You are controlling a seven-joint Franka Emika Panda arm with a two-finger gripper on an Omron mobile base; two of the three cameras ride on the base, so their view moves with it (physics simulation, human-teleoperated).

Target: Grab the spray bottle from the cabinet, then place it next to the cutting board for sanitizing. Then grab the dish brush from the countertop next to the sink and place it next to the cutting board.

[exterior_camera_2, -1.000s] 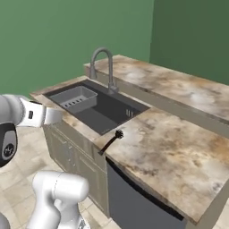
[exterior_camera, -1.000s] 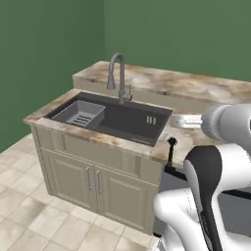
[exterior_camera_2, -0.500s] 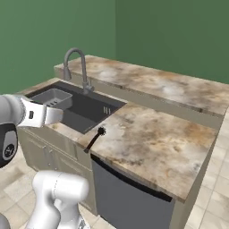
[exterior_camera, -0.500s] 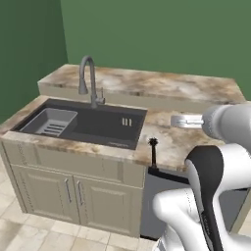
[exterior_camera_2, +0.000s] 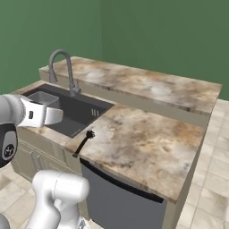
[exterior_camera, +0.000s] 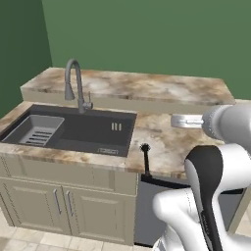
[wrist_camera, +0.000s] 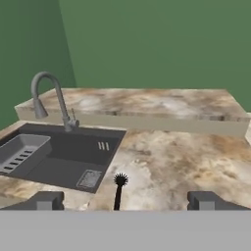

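Hand view: jaws wide apart, empty, above dish brush (wrist_camera: 118, 190) on countertop (wrist_camera: 186, 162) beside sink (wrist_camera: 63, 156); no legible writing.

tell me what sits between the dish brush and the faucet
In the hand view, the sink basin lies between the dish brush and the faucet.

Your left base view looks down from behind the arm onto the dark grey sunken sink (exterior_camera: 73, 131), which sits to its left. Your right base view faces the same sink (exterior_camera_2: 71, 111) from the other side, taking in more beige-brown marbled counter (exterior_camera_2: 147, 138). Your hand view sits lower and nearer, level across that sink (wrist_camera: 63, 154) toward the green wall (wrist_camera: 157, 44).
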